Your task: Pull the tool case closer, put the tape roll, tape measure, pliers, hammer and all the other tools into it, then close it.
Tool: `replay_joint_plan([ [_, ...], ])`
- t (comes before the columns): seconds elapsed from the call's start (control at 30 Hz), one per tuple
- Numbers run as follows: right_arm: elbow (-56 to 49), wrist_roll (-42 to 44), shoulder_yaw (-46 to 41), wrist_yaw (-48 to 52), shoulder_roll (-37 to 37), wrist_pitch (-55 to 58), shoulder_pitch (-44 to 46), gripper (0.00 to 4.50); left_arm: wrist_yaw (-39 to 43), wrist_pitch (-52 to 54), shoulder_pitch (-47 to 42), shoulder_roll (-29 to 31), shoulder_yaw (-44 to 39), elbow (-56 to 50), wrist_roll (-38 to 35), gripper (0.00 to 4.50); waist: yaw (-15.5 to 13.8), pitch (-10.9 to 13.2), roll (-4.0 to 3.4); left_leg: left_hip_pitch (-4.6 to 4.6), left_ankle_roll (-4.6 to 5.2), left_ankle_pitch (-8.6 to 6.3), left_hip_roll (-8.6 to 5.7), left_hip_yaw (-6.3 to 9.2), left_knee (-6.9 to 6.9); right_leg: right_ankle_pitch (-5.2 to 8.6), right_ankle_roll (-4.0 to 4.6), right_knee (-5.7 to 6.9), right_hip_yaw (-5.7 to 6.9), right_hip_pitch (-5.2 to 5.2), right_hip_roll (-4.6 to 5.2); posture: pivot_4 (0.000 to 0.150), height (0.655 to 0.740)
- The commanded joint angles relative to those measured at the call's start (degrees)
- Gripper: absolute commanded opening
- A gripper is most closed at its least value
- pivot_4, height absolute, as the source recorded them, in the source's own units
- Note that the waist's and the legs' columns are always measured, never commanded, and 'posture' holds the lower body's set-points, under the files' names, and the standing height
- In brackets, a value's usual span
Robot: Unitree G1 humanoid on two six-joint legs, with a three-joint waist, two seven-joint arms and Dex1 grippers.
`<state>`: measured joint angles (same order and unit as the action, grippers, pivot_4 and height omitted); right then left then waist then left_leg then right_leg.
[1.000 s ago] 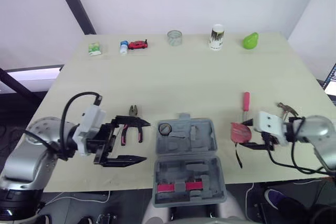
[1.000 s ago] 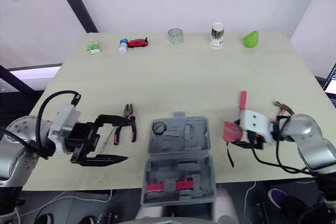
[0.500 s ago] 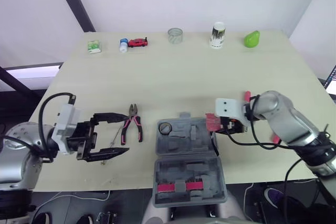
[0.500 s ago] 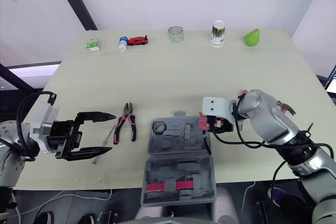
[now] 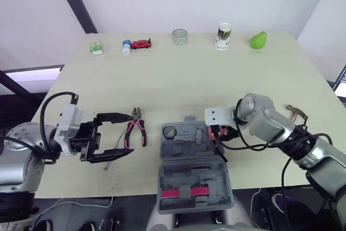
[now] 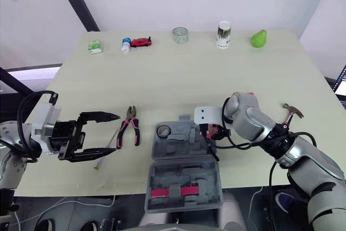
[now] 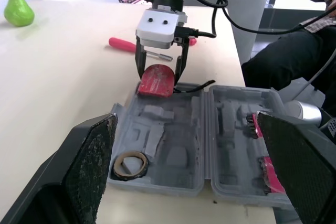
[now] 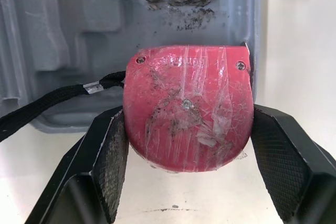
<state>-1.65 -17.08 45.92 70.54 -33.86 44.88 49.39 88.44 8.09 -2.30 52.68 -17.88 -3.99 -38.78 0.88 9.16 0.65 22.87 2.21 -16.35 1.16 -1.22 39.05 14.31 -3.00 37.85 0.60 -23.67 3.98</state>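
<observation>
The grey tool case [image 5: 192,160] lies open at the table's front edge, with the tape roll [image 5: 170,132] in its upper-left pocket. My right gripper [image 5: 218,132] is shut on the red tape measure [image 8: 186,135], holding it over the right rim of the case's far half; its black strap [image 8: 47,106] trails across the case. The left gripper [image 5: 131,134] is open, its fingers [image 7: 89,150] wide apart, just left of the red-handled pliers [image 5: 135,131]. A thin screwdriver [image 5: 113,152] lies by its lower finger. The hammer [image 5: 296,113] rests at the far right. A red-handled screwdriver [image 7: 128,44] lies beyond the right gripper.
Along the far edge stand a green box [image 5: 97,49], a small bottle [image 5: 126,47], a red toy car [image 5: 141,44], a glass jar [image 5: 179,37], a cup [image 5: 223,36] and a green pear [image 5: 258,40]. The table's middle is bare.
The right arm carried the tape measure leftward from the table's right side to the case's right rim. The left gripper drew back from the pliers, still open.
</observation>
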Motion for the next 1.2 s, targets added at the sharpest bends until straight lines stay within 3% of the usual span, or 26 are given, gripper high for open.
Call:
replay_joint_plan([
  [0.03, 0.63, -1.63, 0.75, -0.32, 1.61, 0.13, 1.30, 2.88, 0.42, 0.29, 0.01, 0.79, -0.33, -2.19, -0.07, 4.50, 0.02, 0.00, 0.00, 0.00, 0.00, 0.00, 0.00, 0.00, 0.02, 0.00, 0.00, 0.02, 0.00, 0.00, 0.00, 0.150, 0.7400],
  [0.67, 3.33, -4.27, 0.07, -2.43, 5.88, -3.40, 0.29, 2.88, -1.24, 1.92, 0.15, 0.22, -0.14, -4.69, -0.19, 4.50, 0.29, -0.01, 0.01, -0.05, -0.01, 0.01, 0.00, 0.02, 0.04, -0.01, 0.01, 0.10, 0.00, 0.00, -0.04, 0.150, 0.7400],
  [0.7, 2.89, -4.20, -0.11, -2.25, 5.75, -3.23, 0.24, 3.93, -1.28, 1.94, 0.21, 0.20, -0.12, -4.75, -0.17, 4.50, 0.28, -0.01, 0.01, -0.05, -0.02, 0.01, 0.01, 0.02, 0.05, -0.01, 0.01, 0.10, 0.00, 0.00, -0.04, 0.150, 0.7400],
  [0.77, 1.98, -4.43, -0.34, -2.13, 5.29, -3.12, 0.14, 4.45, -1.36, 1.95, 0.43, 0.13, -0.16, -4.94, -0.13, 4.50, 0.26, -0.01, 0.01, -0.05, -0.02, 0.01, 0.01, 0.02, 0.05, -0.01, 0.01, 0.10, 0.00, 0.00, -0.04, 0.150, 0.7400],
  [1.07, -7.43, -4.64, -2.84, 0.15, 0.29, -0.07, -0.18, 4.45, -2.01, 2.42, 1.99, -0.72, -0.10, -6.77, -0.25, 4.50, 0.05, 0.01, -0.02, -0.02, -0.01, 0.01, 0.03, 0.01, 0.05, -0.01, 0.01, 0.06, 0.00, 0.00, -0.02, 0.150, 0.7400],
  [1.2, -12.39, 0.24, -9.26, 1.36, -3.20, 1.80, -4.15, 4.45, -2.28, 2.33, 2.11, -1.00, -0.16, -6.95, -0.23, 4.50, -0.32, 0.01, 0.00, -0.01, -0.01, 0.00, 0.04, 0.02, 0.05, 0.00, 0.01, 0.05, 0.01, 0.00, 0.00, 0.150, 0.7400],
])
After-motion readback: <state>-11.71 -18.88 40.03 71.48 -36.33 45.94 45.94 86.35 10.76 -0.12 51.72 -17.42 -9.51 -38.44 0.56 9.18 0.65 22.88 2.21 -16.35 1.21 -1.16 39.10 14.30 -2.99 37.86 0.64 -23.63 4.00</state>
